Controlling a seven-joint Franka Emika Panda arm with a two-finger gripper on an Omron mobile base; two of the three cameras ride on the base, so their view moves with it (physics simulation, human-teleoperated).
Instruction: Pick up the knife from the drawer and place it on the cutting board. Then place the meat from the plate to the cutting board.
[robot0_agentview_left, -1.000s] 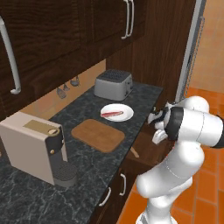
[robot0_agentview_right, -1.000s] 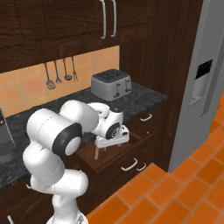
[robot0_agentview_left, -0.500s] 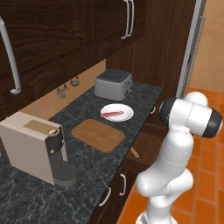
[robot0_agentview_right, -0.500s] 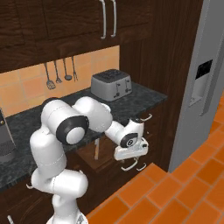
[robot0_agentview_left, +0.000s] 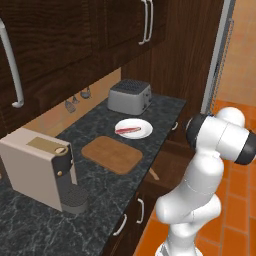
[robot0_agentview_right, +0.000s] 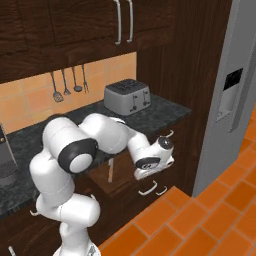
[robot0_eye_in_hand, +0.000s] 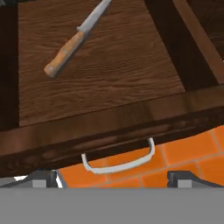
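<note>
- The drawer stands pulled out from under the bench; its curved silver handle hangs off the front edge, over the orange floor tiles.
- The knife lies flat on the drawer's wooden bottom, slanted, wooden handle toward the drawer front and blade toward the back. From the left base camera its handle end shows just past the bench edge, below the board.
- The pincer hangs over the drawer's front edge, near the handle. Its two tips sit wide apart and grip nothing; one dark fingertip shows clear of the wood. From the right base camera the hand is just out in front of the open drawer.
- The board lies flat on the bench and is bare.
- The plate sits just beside the board, on the side toward the toaster.
- The meat lies across the plate.
- A coffee machine stands on the board's other side, apart from it.
- Small utensils hang on the wall behind the bench.
</note>
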